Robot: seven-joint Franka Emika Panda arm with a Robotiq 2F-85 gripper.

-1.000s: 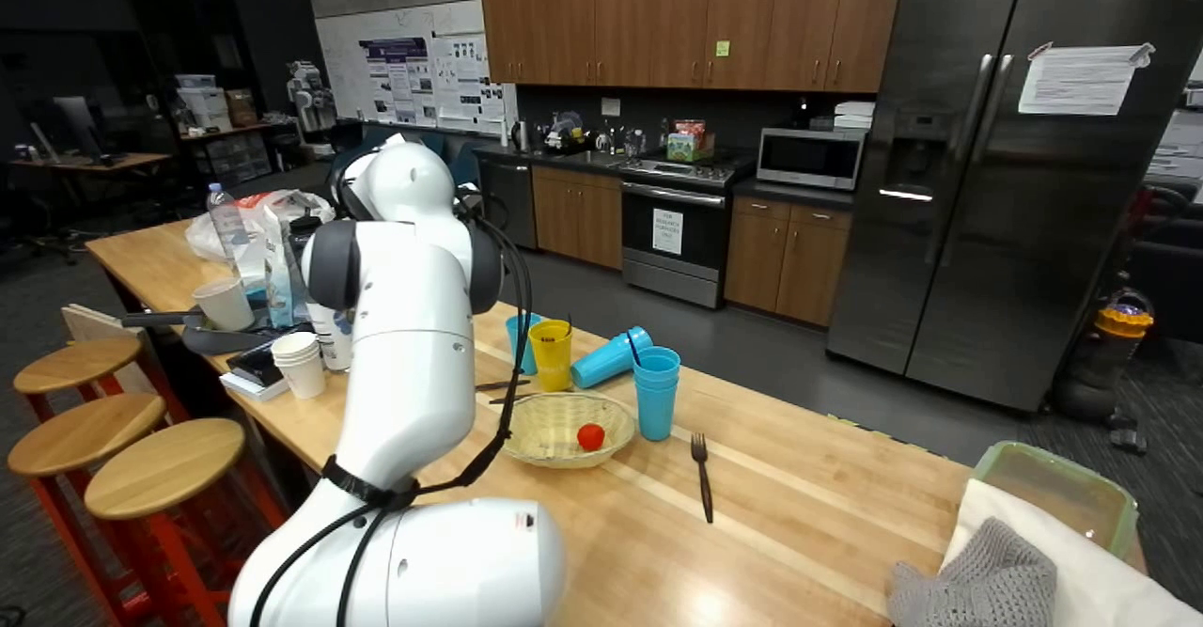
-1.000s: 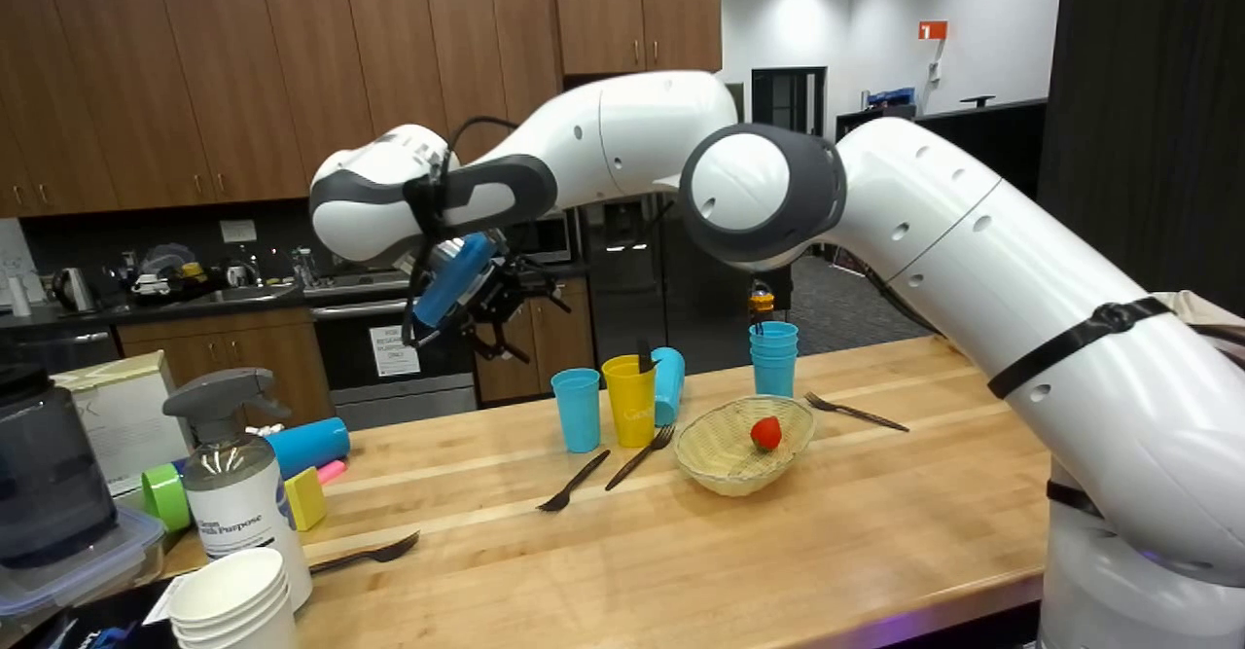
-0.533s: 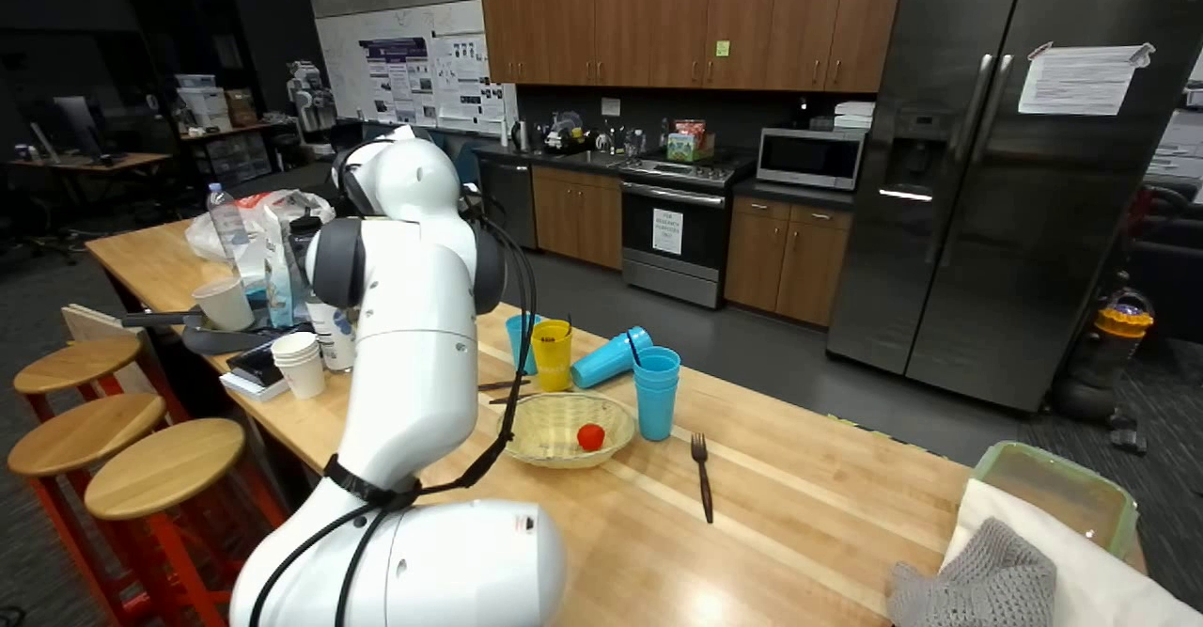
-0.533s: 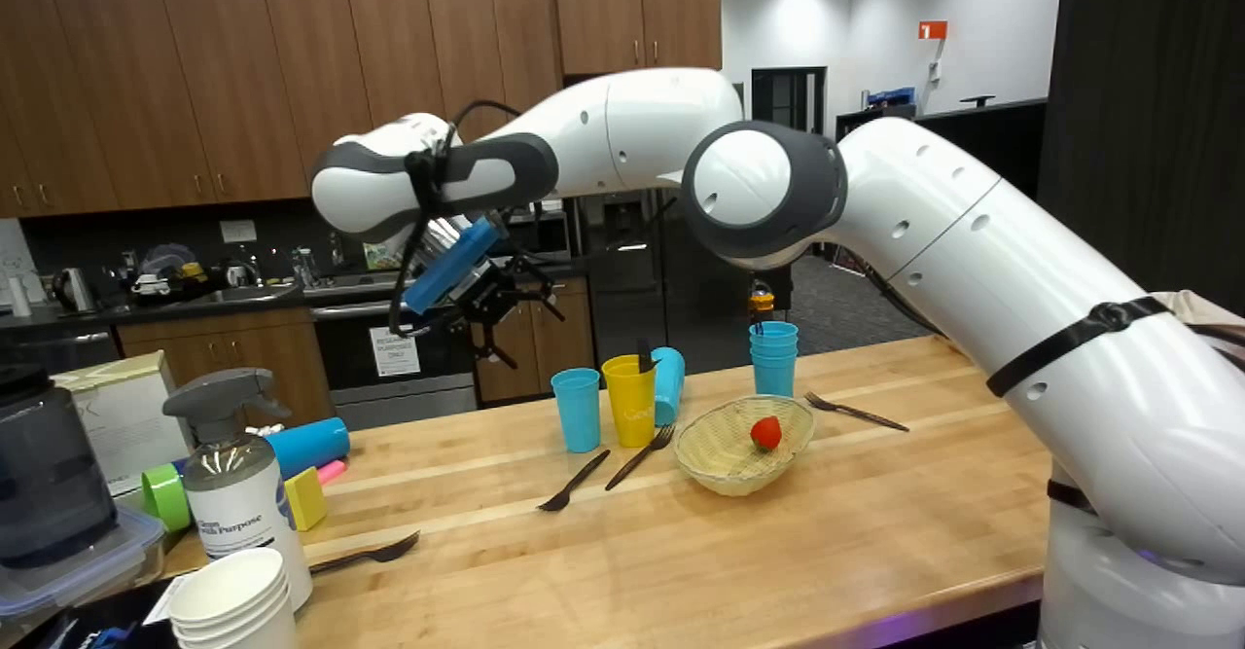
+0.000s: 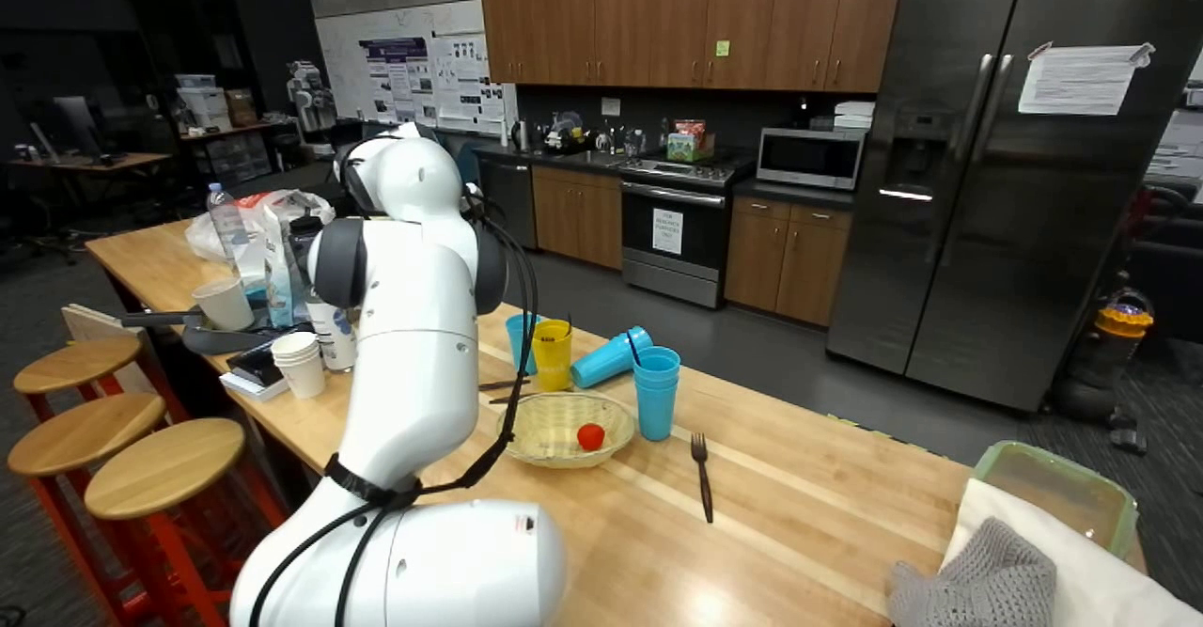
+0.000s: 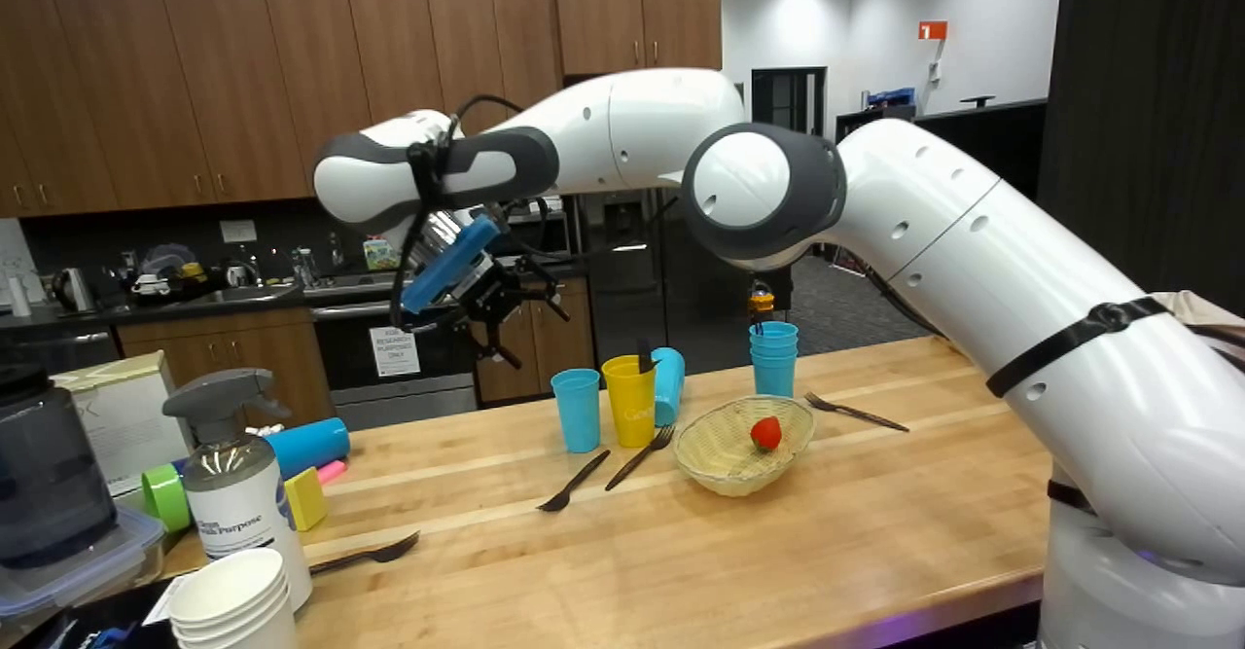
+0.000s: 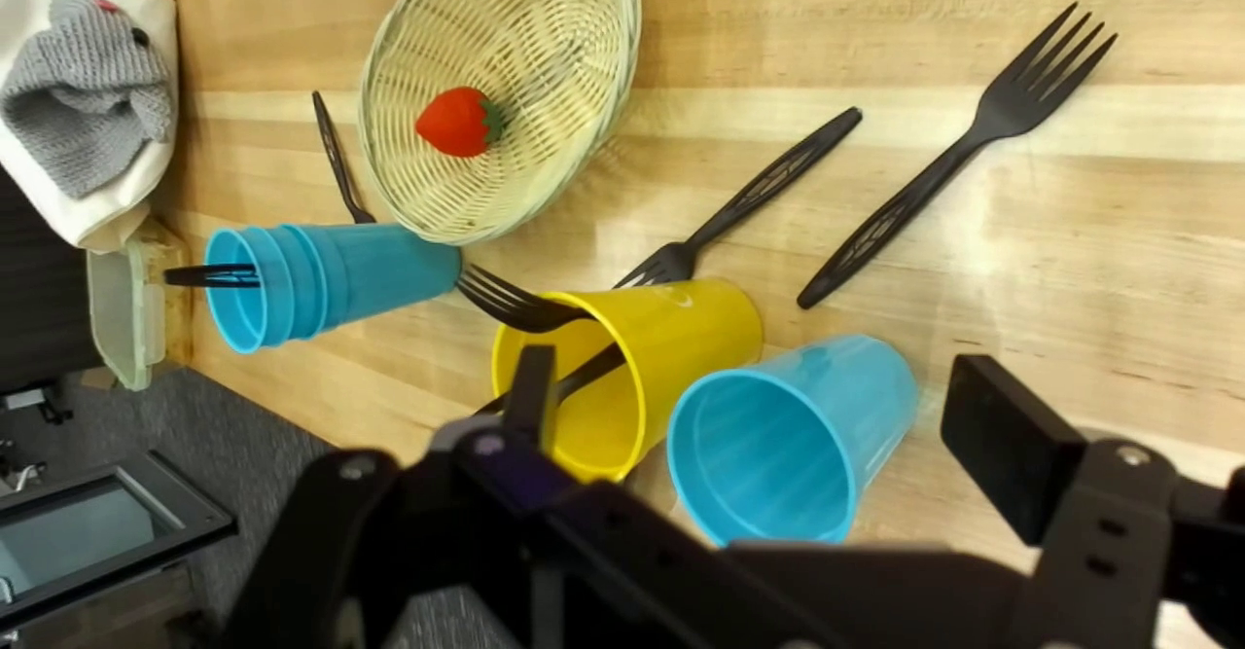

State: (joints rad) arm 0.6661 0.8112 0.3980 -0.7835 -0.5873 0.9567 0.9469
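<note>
Your tool point(image 7: 754, 381) hangs spread wide, higher than the tabletop point(image 7: 1099, 270), and in the wrist view you see the upright blue cup point(image 7: 861, 396) framed between its fingers point(image 7: 1012, 445). From that cup, the yellow cup point(image 7: 695, 338) stands just beside at ten o'clock holding dark cutlery point(image 7: 593, 367), the wicker basket point(image 7: 564, 75) bearing a strawberry point(image 7: 454, 124) sits farther off at eleven, and a black fork point(image 7: 958, 151) lies at one.
</note>
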